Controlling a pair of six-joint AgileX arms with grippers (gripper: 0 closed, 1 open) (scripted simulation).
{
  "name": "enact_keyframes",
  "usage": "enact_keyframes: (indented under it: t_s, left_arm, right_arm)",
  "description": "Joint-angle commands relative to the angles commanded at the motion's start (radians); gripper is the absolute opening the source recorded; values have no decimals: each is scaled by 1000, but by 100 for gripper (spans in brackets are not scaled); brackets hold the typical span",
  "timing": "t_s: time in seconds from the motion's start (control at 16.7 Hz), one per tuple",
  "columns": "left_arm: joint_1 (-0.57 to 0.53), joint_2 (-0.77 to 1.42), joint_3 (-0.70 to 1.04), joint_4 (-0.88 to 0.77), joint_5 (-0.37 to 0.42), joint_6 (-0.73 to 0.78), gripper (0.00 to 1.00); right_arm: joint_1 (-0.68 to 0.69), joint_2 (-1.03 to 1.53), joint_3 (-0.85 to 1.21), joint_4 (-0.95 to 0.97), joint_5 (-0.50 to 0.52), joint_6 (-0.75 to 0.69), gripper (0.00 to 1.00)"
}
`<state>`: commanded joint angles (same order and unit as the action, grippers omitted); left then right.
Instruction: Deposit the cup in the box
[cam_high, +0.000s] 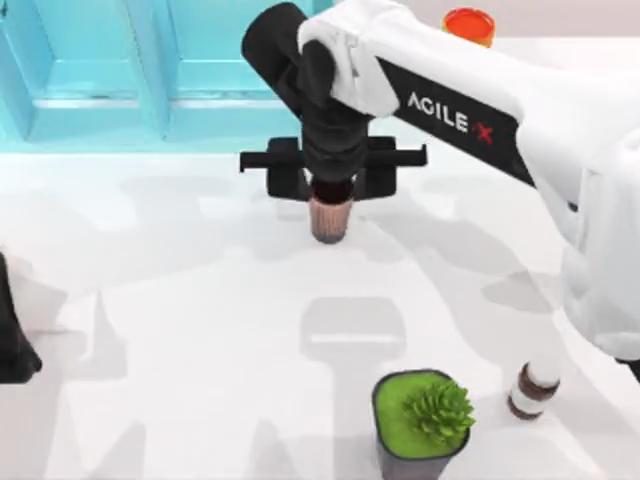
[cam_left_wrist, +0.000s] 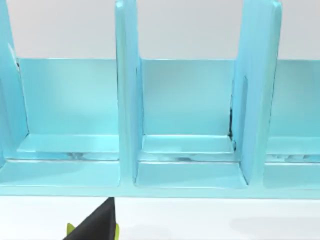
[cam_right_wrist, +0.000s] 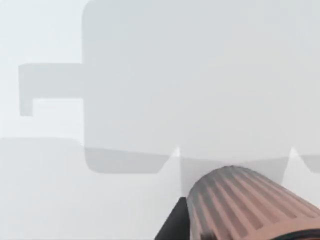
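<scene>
Gripping the cup (cam_high: 329, 218) near its rim, the right gripper (cam_high: 331, 190) hangs above the white tabletop (cam_high: 200, 330) just in front of the box (cam_high: 100, 90) at the far edge, its fingers pinched on the ribbed pinkish-brown sides. The cup is tapered, and the right wrist view shows its vertical ridges. The box is glossy turquoise with thick walls and upright dividers. Parked at the tabletop's left edge is the left arm (cam_high: 12, 340); whether its gripper is spread I cannot tell.
</scene>
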<state>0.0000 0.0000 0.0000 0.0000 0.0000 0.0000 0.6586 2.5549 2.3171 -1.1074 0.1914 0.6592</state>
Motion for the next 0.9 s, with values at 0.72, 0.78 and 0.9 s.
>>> enact_keyframes:
  t_s: [0.72,0.78,0.9]
  left_arm:
    - [0,0,0,0,0,0,100]
    - [0,0,0,0,0,0,100]
    - [0,0,0,0,0,0,100]
  right_arm:
    - [-867,-702,-643,-9,-201,-848,0]
    - [-938,-768,-706,-10,-220,-919,0]
    - [-1049,-873,-810,-12,-253,-1029,0]
